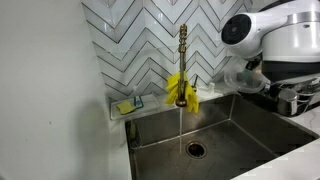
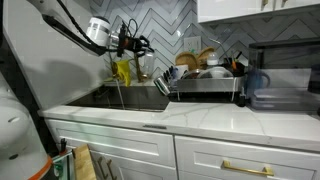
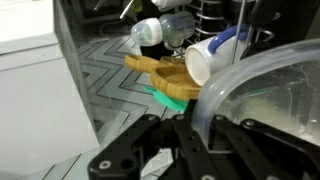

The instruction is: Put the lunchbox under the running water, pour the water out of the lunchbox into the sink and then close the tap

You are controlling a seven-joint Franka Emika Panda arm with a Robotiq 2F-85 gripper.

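The tap [image 1: 183, 45] is a slender brass upright with yellow rubber gloves round its lower part. A thin running stream of water [image 1: 180, 125] falls from it into the steel sink [image 1: 245, 125], close to the round drain [image 1: 195, 150]. My gripper [image 1: 258, 80] hangs to the right of the tap, above the sink's back right corner. It is shut on the rim of a clear plastic lunchbox [image 1: 236, 77], which is held apart from the stream. The wrist view shows the jaws [image 3: 192, 128] pinching the lunchbox wall [image 3: 262, 88]. In an exterior view the gripper [image 2: 140, 45] is beside the tap [image 2: 122, 62].
A small caddy with a sponge [image 1: 128, 104] sits at the sink's back left corner. A dish rack [image 2: 205, 88] full of dishes stands beside the sink, with a blue jug [image 2: 256, 82] past it. A bamboo bowl [image 3: 165, 70] and cups show behind the lunchbox. Tiled wall behind.
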